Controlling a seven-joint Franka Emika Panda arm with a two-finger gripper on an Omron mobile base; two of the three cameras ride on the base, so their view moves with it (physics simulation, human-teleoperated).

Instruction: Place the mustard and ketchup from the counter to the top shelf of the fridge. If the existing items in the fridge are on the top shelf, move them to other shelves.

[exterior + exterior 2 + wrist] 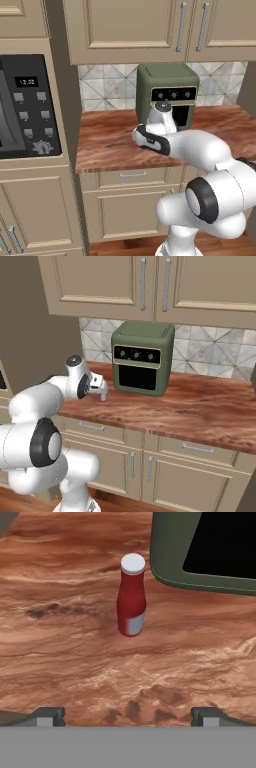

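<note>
The ketchup [132, 597], a slim red bottle with a white cap, stands upright on the wood-grain counter [60, 642] in the hand view, close to the corner of a green appliance. My gripper [127, 717] is open, its two fingertips spread wide at the bottom of that view, short of the bottle and not touching it. From the right base view the hand [95, 385] hangs low over the counter [200, 406], just left of the green appliance. The mustard, the fridge with its top shelf and the existing items are out of view.
A green countertop oven [167, 92] [142, 358] stands against the tiled backsplash, close behind the ketchup. A black-panelled wall oven [27, 105] bounds the counter [107, 142] on the left. Beige cabinets hang overhead, with drawers below.
</note>
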